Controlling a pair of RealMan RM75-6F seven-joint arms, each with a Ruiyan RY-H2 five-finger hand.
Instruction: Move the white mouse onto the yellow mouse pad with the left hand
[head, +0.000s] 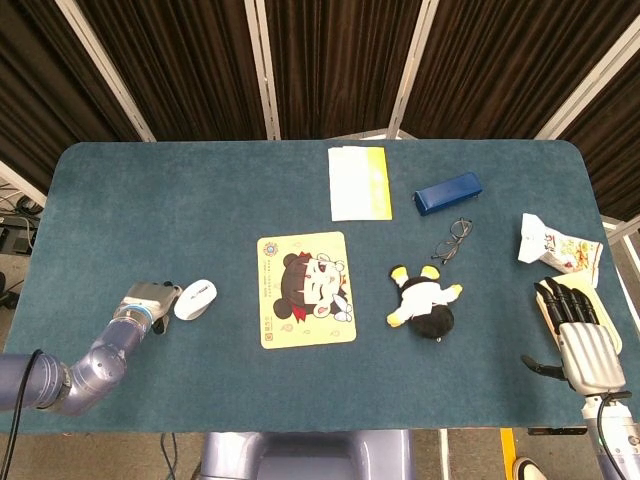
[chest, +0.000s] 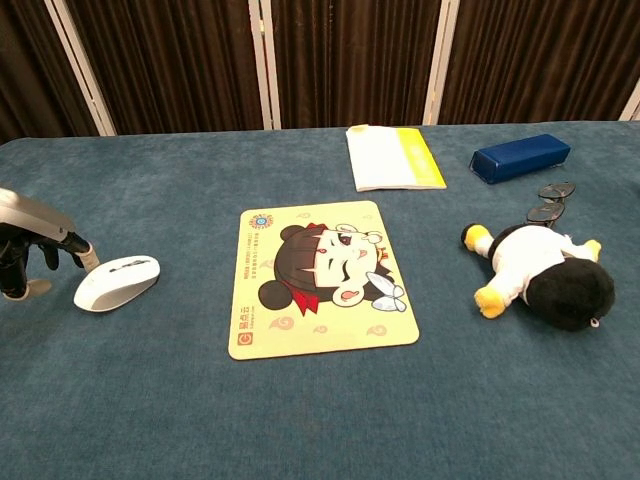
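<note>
The white mouse (head: 195, 299) (chest: 117, 283) was small and rounded, with a grey wheel line on its back; it lay flat on the blue worktop (head: 200, 200), left of the yellow mouse pad (head: 306, 289) (chest: 318, 277) and apart from it; the pad lay flat, rectangular, printed with a cartoon girl with black hair buns.

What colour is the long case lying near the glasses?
The case is dark blue, clearest in the chest view.
</note>
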